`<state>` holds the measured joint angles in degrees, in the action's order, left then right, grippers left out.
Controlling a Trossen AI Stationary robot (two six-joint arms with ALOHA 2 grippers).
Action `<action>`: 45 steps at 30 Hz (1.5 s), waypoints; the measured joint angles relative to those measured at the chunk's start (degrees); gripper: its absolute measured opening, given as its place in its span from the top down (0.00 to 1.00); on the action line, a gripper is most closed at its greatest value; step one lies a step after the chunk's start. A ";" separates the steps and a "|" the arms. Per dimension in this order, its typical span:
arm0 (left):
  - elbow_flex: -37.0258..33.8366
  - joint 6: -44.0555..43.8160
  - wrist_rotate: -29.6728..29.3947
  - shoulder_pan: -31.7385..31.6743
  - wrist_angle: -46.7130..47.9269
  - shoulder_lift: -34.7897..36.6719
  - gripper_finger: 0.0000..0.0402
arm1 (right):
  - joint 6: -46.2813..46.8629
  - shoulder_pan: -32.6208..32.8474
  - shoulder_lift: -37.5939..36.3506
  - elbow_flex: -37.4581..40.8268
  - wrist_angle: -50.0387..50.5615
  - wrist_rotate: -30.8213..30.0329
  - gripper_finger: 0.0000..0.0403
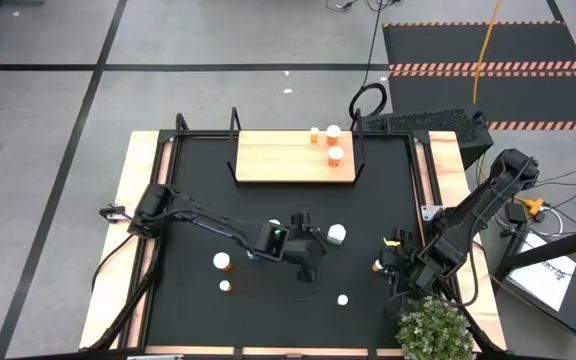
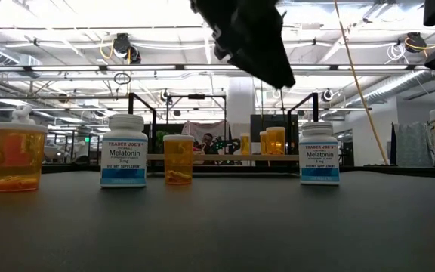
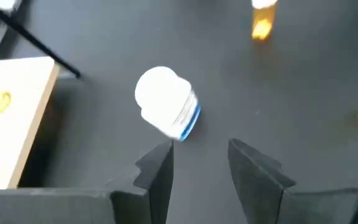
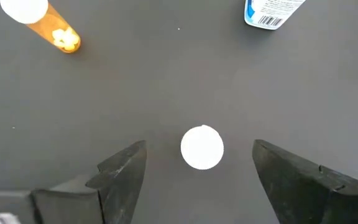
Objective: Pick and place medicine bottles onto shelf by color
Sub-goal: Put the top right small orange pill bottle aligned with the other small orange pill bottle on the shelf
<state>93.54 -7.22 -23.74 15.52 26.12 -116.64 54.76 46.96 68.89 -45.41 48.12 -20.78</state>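
Observation:
My left gripper (image 3: 201, 149) is open over the middle of the table (image 1: 311, 256). It hangs just short of a white medicine bottle with a blue label (image 3: 166, 110), which stands on the black mat (image 1: 337, 235). My right gripper (image 4: 199, 151) is open near the table's right side (image 1: 389, 263). Its fingers stand on either side of a white-capped bottle (image 4: 202, 147) without touching it; that bottle has an orange body (image 1: 378, 266). The light-wood shelf (image 1: 278, 160) at the far side carries three orange bottles (image 1: 334, 154).
More bottles stand on the mat: orange ones at the near left (image 1: 222, 261) (image 1: 225, 286) and a white-capped one near the front (image 1: 343, 299). A potted plant (image 1: 433, 328) sits at the near right corner. Black uprights (image 1: 235, 150) flank the shelf.

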 joint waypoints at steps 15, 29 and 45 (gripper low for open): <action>-16.70 5.05 0.06 0.82 -21.34 9.17 0.62 | 3.21 -0.13 1.66 4.89 -8.72 2.58 0.42; -16.83 9.12 2.79 0.64 -23.94 9.01 0.62 | 3.28 -0.13 1.66 4.94 -9.15 0.99 0.72; -16.83 10.10 3.65 0.64 -23.77 9.40 0.62 | 1.44 -4.13 1.65 4.94 -9.62 1.34 0.70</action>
<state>76.71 2.87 -20.09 16.16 2.35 -107.24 56.20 42.83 70.53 -40.47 38.49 -19.43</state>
